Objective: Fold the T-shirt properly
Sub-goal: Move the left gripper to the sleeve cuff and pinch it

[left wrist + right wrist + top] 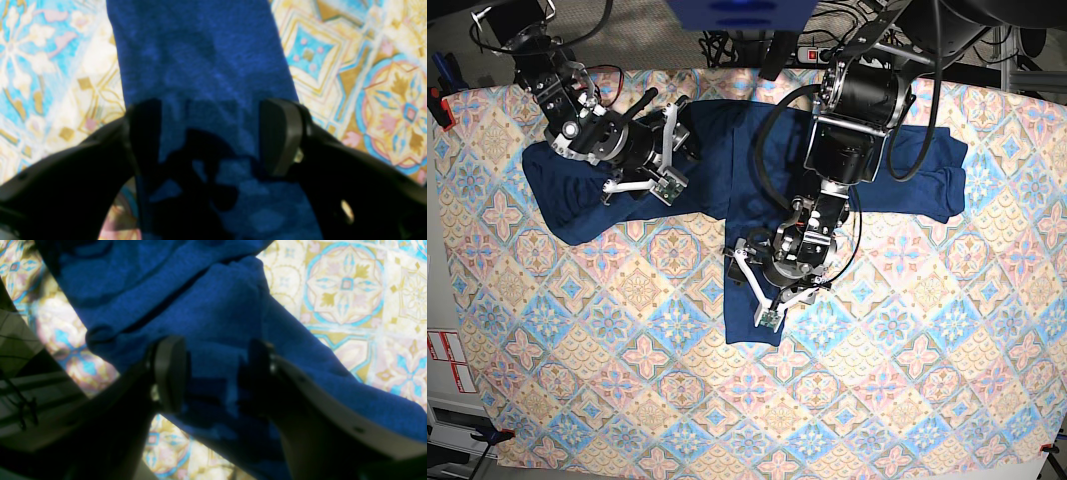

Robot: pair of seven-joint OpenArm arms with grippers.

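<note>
T-shirt partly folded: body narrowed, sleeves still out. I see both sets of jaws partly open above it, holding nothing.

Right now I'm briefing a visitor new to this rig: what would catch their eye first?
First the dark blue T-shirt, spread sleeves-out across the pastel patterned tablecloth, its body already folded into a narrow strip. Next, both arms over it: the left gripper open astride the strip's lower end, the right gripper open over bunched cloth at the sleeve on the base view's left.
</note>
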